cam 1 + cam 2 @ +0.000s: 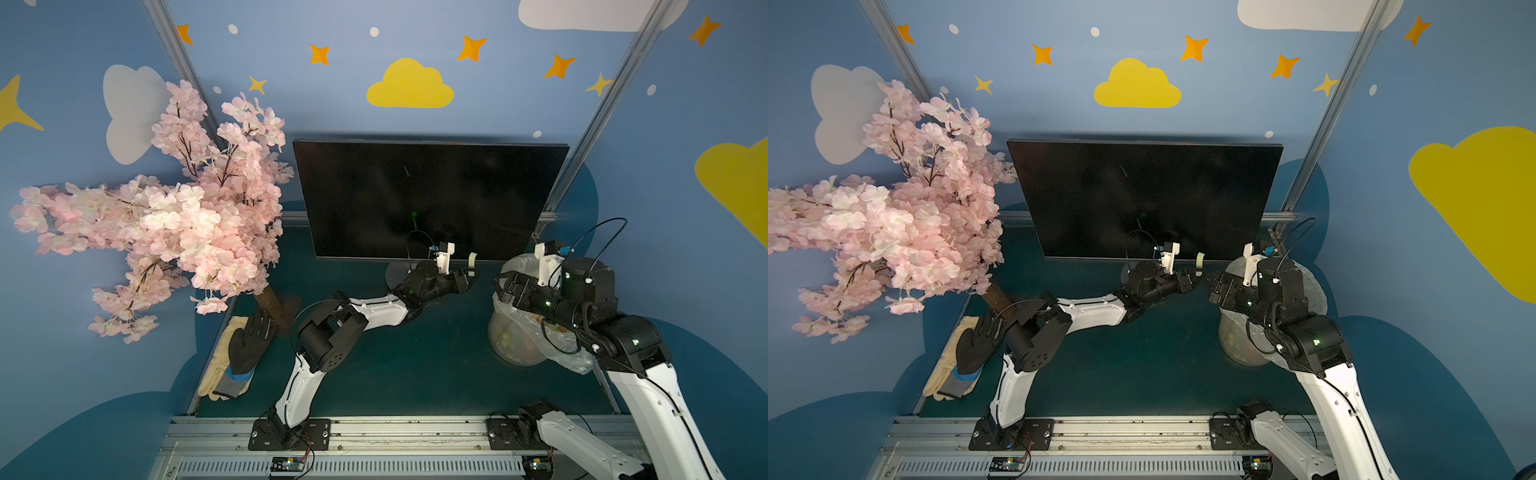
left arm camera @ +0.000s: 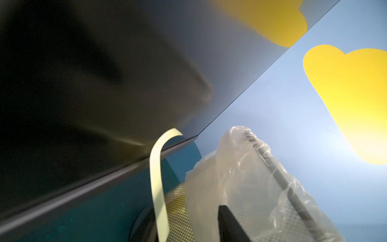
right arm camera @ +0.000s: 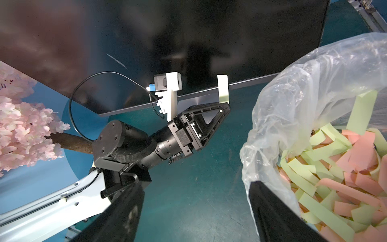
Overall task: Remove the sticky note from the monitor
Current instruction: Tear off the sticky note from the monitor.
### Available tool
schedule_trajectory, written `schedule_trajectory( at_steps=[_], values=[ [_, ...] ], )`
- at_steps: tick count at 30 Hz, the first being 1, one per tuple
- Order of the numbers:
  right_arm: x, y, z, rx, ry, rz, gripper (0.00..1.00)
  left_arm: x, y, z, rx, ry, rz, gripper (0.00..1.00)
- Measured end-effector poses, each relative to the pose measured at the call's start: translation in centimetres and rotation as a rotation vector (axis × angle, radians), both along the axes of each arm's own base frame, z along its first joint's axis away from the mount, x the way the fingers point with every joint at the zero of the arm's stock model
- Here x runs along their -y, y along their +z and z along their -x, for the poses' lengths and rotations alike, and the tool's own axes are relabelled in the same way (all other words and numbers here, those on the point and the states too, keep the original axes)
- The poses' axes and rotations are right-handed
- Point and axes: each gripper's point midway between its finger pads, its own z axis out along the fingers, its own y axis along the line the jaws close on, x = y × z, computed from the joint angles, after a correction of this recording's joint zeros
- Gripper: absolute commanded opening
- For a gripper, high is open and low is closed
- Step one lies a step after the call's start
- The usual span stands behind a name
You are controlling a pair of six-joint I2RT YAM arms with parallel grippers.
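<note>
left pincer [image 3: 225, 105] partly open, the foot of a pale green sticky note [image 3: 222, 89] clinging to one finger, strip stood upright, its top at the lower edge of the monitor [image 1: 415, 195], right pincer [image 1: 508, 286] hung wide open by a plastic-lined bin [image 3: 282, 104] of paper strips

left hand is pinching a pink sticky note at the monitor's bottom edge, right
Not pink: the sticky note is pale yellow-green, clear in the right wrist view. The left hand does not pinch it: it clings to one finger at the bottom edge of the monitor.

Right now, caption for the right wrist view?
Left gripper at the green sticky note low on the monitor, beside a bin of loose notes.
</note>
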Motion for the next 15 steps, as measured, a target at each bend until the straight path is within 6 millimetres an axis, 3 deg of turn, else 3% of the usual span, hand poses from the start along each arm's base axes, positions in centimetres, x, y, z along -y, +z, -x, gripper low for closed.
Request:
schedule_trajectory(
  at_steps=[4, 12, 15],
  values=[
    [0.06, 0.06, 0.03, 0.002, -0.002, -0.001, 0.84, 0.15, -0.08, -0.10, 0.008, -0.001, -0.002, 0.26],
    [0.20, -0.15, 0.14, -0.001, -0.005, 0.001, 0.84, 0.22, -0.28, -0.07, 0.005, -0.002, -0.004, 0.13],
    [0.24, -0.20, 0.19, -0.001, -0.006, 0.001, 0.84, 0.22, -0.30, -0.08, 0.003, -0.002, -0.003, 0.03]
  ],
)
